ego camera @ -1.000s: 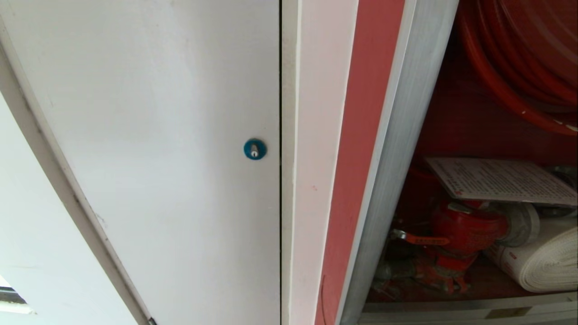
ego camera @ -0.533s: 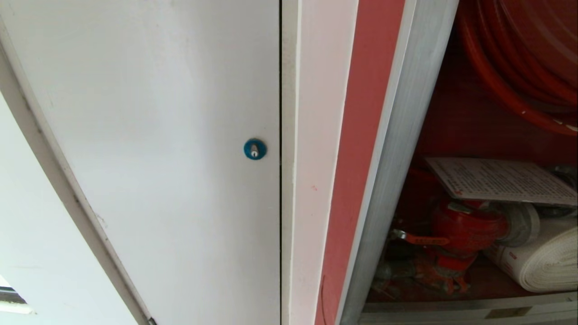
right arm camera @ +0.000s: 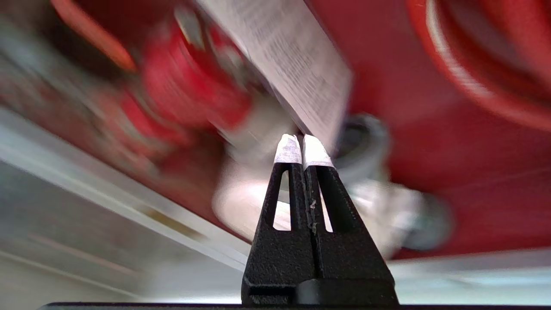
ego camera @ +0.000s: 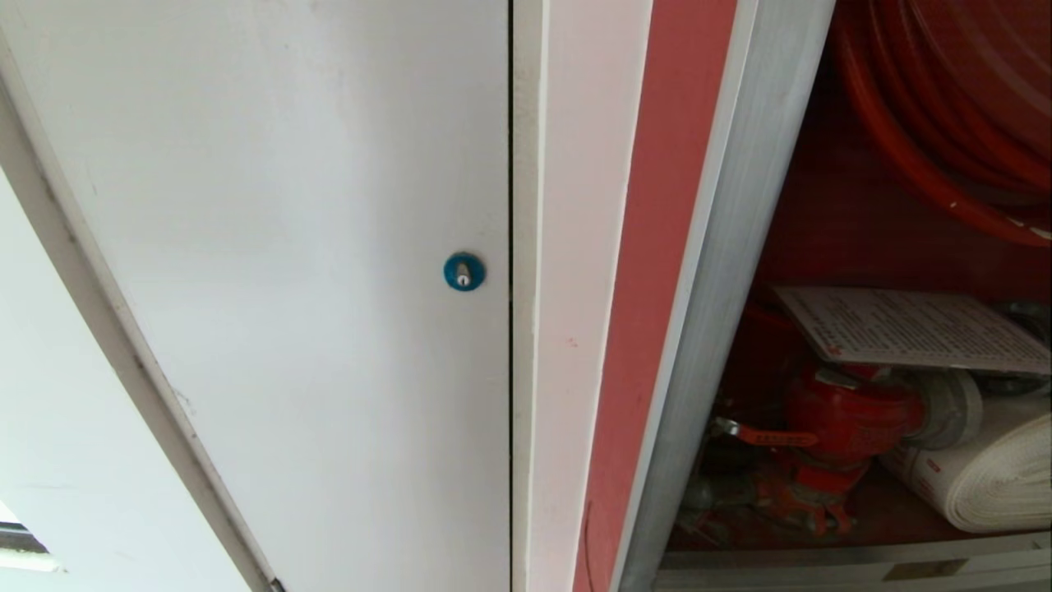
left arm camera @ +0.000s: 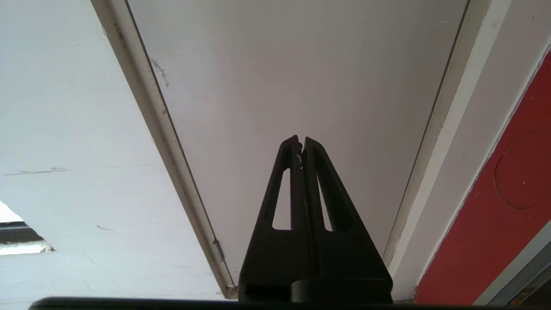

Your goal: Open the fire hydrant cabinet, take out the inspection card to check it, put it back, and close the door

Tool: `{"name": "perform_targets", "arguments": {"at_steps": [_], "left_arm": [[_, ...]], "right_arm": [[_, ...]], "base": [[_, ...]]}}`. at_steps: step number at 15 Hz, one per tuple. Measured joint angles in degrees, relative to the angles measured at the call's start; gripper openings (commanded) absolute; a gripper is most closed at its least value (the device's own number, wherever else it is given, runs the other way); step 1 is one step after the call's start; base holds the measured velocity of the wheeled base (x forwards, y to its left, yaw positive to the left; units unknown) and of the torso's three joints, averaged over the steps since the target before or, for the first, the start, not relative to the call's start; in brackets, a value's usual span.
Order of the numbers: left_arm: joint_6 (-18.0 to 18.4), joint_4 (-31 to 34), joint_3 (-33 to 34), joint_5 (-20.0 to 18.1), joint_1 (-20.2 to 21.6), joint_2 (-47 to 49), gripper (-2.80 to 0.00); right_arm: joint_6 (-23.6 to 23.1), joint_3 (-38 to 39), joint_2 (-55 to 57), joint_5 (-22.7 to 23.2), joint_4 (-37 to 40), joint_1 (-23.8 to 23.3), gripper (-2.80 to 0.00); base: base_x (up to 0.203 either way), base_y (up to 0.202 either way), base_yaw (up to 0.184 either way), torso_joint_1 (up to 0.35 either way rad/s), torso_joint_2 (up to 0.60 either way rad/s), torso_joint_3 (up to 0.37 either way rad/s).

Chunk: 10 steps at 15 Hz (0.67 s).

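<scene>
The fire hydrant cabinet (ego camera: 723, 247) stands open at the right of the head view, showing its red inside. The door is out of view. The inspection card (ego camera: 912, 329) lies flat on top of the red valve (ego camera: 846, 419), below the red hose reel (ego camera: 945, 107). Neither arm shows in the head view. In the blurred right wrist view my right gripper (right arm camera: 302, 144) is shut and empty, its white tips just short of the near edge of the card (right arm camera: 292, 60). My left gripper (left arm camera: 301, 140) is shut and parked, facing the white panel (left arm camera: 301, 64).
A plain white panel (ego camera: 288, 247) with a blue round lock (ego camera: 463, 271) fills the left of the head view. A rolled white hose (ego camera: 994, 477) lies beside the valve. The cabinet's lower aluminium rail (ego camera: 822, 567) runs under them.
</scene>
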Motion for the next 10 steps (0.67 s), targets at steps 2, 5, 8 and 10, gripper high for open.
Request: {"name": "perform_targets", "arguments": {"at_steps": [2,5,8,10], "left_arm": [[0.02,0.0,0.0,0.0,0.0,0.0,-2.8],[0.0,0.0,0.0,0.0,0.0,0.0,-2.8],[0.02,0.0,0.0,0.0,0.0,0.0,-2.8],[0.0,0.0,0.0,0.02,0.0,0.0,-2.8]], "right_arm": [[8.7,-0.46,1.51,3.44,-2.1,0.0,-2.8],[22.79,-1.05,2.9,12.77,-6.55,0.02,-2.8],[30.97,-1.49,3.4,17.56,-7.22,0.28,-2.8],[35.37,-1.88,2.88,19.26,-7.42,0.28,-2.8]], "base": [[0.0,0.0,0.0,0.0,0.0,0.0],[0.0,0.0,0.0,0.0,0.0,0.0],[0.0,0.0,0.0,0.0,0.0,0.0],[0.0,0.0,0.0,0.0,0.0,0.0]]}}
